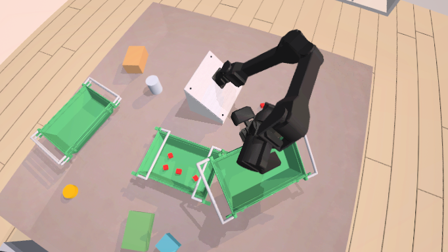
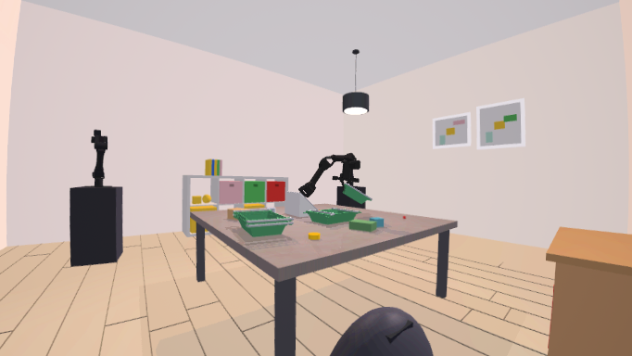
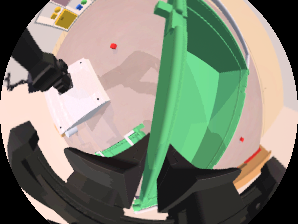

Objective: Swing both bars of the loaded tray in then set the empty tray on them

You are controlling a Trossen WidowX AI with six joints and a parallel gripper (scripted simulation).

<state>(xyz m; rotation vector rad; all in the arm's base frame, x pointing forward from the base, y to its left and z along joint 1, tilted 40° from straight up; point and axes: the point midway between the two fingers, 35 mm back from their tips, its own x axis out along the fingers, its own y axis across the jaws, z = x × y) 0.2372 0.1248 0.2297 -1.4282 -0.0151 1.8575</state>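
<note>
The loaded green tray stands on the table, with several red blocks on its floor. Its left bar and right bar both lie in across its top. My gripper is shut on the side rim of the empty green tray. That tray hangs tilted above the table, turned relative to the loaded one. In the top view its near end overlaps the loaded tray's right end. Its own bars stick out past its ends. My fingers are hidden behind the arm in the top view.
Another empty green tray stands at the left. The arm rises from a white sloped block. Also on the table are an orange block, a grey cylinder, a yellow disc, a green block and a blue block.
</note>
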